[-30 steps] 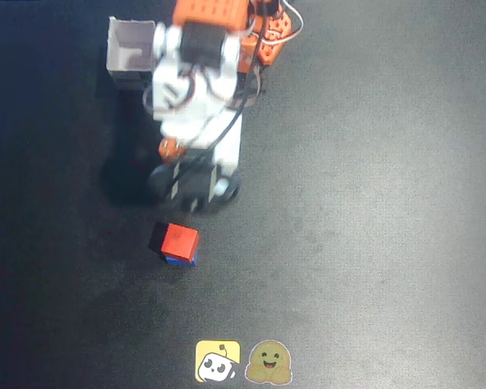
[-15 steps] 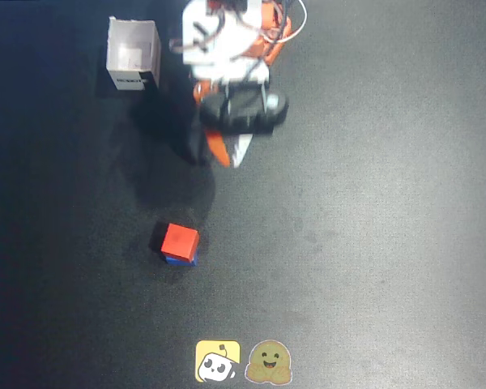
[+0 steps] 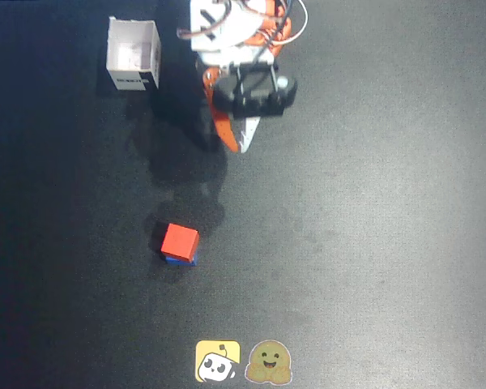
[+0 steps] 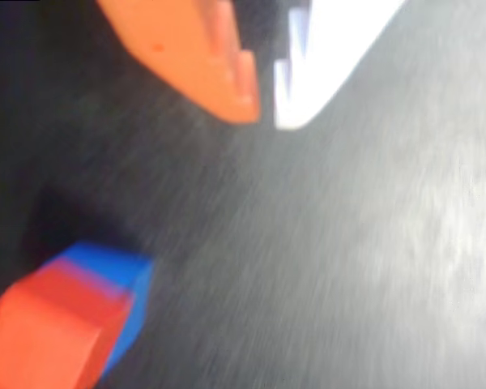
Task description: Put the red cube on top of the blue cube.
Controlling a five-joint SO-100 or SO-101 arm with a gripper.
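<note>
Claw (image 4: 266,113) nearly pressed together, gripping nothing, well apart from red cube (image 3: 180,240). Sits stacked on blue cube (image 3: 181,260), slightly offset.

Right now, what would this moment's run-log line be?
red cube: on top of blue cube | gripper: nearly shut, empty, away from stack | white box: untouched

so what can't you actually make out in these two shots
- Blue cube: overhead view, mostly hidden under the red cube; only an edge shows.
- Red cube: wrist view, cut by the bottom edge and motion-blurred.
- Arm base: overhead view, cut by the top edge.
</note>
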